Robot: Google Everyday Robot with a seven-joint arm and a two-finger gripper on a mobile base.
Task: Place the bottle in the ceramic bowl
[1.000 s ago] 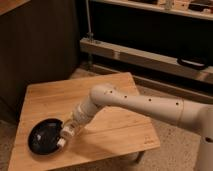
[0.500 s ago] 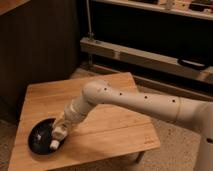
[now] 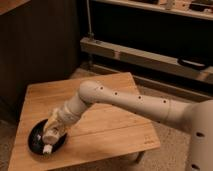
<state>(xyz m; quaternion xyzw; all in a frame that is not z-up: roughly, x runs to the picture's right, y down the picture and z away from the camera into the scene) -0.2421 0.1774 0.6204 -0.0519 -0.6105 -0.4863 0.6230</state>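
While the arm reaches across the wooden table, the gripper hangs over the ceramic bowl, clenched around the bottle, whose cap end points down at the bowl.

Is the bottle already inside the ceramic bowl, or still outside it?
Over it: the bottle shows against the black ceramic bowl, below the shut claw. Whether it rests on the bowl, cannot tell.

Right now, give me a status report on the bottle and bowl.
Gripper shut on the bottle, over the ceramic bowl. Bottle not yet released. Nothing in the way on the wooden table.
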